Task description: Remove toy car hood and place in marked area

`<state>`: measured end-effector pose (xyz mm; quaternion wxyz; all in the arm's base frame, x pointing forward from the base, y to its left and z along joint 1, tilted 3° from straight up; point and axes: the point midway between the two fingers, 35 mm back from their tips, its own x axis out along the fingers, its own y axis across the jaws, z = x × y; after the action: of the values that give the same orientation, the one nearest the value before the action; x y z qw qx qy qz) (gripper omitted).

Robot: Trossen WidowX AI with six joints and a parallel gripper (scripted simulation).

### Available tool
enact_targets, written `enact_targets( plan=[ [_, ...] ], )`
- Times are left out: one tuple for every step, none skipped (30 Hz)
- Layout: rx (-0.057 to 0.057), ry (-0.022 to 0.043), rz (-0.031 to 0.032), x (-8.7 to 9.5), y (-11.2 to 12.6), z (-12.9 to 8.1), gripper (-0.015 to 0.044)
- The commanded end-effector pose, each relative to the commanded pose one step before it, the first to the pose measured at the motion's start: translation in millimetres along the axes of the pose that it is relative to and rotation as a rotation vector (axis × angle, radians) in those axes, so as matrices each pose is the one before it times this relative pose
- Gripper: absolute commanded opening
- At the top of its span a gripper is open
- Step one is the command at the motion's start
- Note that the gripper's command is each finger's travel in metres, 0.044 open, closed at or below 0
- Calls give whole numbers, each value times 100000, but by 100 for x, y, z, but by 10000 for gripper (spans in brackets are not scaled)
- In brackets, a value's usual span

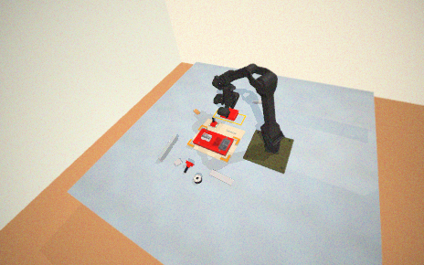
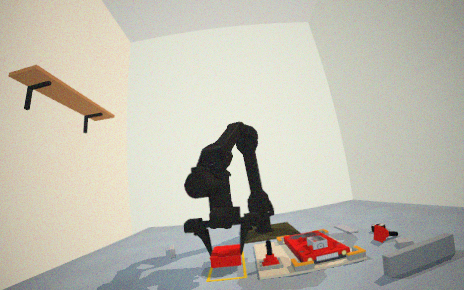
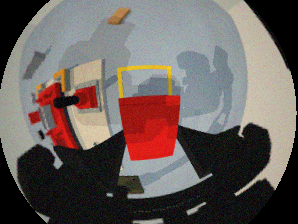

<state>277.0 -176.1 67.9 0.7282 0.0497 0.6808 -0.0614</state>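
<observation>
My gripper point(image 1: 229, 113) point(image 2: 226, 252) point(image 3: 150, 130) points down and is shut on the red hood, one finger at each side. The hood point(image 1: 233, 114) point(image 2: 225, 258) point(image 3: 150, 120) hangs over the yellow-outlined marked area point(image 1: 235, 123) point(image 2: 227, 279) point(image 3: 145, 67); its shadow falls inside the outline in the wrist view. It looks a little above the table; the exact gap is hard to tell. The red toy car point(image 1: 212, 145) point(image 2: 300, 247) point(image 3: 64, 131) sits beside the area, its grey engine block point(image 1: 206, 136) point(image 2: 317, 243) uncovered.
A red piece with a black handle point(image 1: 213, 123) point(image 2: 270, 260) point(image 3: 88, 97) stands on the cream board point(image 1: 235, 131) point(image 3: 92, 122) between car and marked area. A grey bar point(image 1: 168, 148) point(image 2: 420, 257), a red-and-black piece point(image 1: 189, 164) point(image 2: 381, 233) and a ring point(image 1: 197, 178) lie beyond the car.
</observation>
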Motion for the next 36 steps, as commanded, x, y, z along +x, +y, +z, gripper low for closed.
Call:
enact_targets(
  plan=[
    [111,-367,409,231,61,70,0],
    [0,0,0,49,0,0,0],
    [0,0,0,49,0,0,0],
    [0,0,0,49,0,0,0],
    [0,0,0,49,0,0,0],
    [0,0,0,49,0,0,0],
    [0,0,0,49,0,0,0],
    [0,0,0,49,0,-1,0],
    [0,0,0,49,1,-1,0],
    [0,0,0,49,1,-1,0],
    [0,0,0,49,1,-1,0],
    [0,0,0,49,1,-1,0],
    [0,0,0,49,1,-1,0],
    [0,0,0,49,1,-1,0],
    [0,0,0,49,1,-1,0],
    [0,0,0,49,1,-1,0],
    [0,0,0,49,1,-1,0],
    [0,0,0,49,1,-1,0],
    [0,0,0,49,1,-1,0],
    [-188,361,-406,-182,-62,-63,26],
    [0,0,0,0,0,0,53],
    [0,0,0,0,0,0,79],
    [0,0,0,0,0,0,105],
    [0,0,0,0,0,0,131],
    [0,0,0,0,0,0,157],
    [0,0,0,0,0,0,184],
    [0,0,0,0,0,0,210],
    [0,0,0,0,0,0,236],
    [0,0,0,0,0,0,263],
    [0,0,0,0,0,0,289],
    [0,0,0,0,0,0,315],
    [0,0,0,0,0,0,341],
    [0,0,0,0,0,0,368],
    [0,0,0,0,0,0,394],
    [0,0,0,0,0,0,420],
    [0,0,0,0,0,0,440]
  ],
)
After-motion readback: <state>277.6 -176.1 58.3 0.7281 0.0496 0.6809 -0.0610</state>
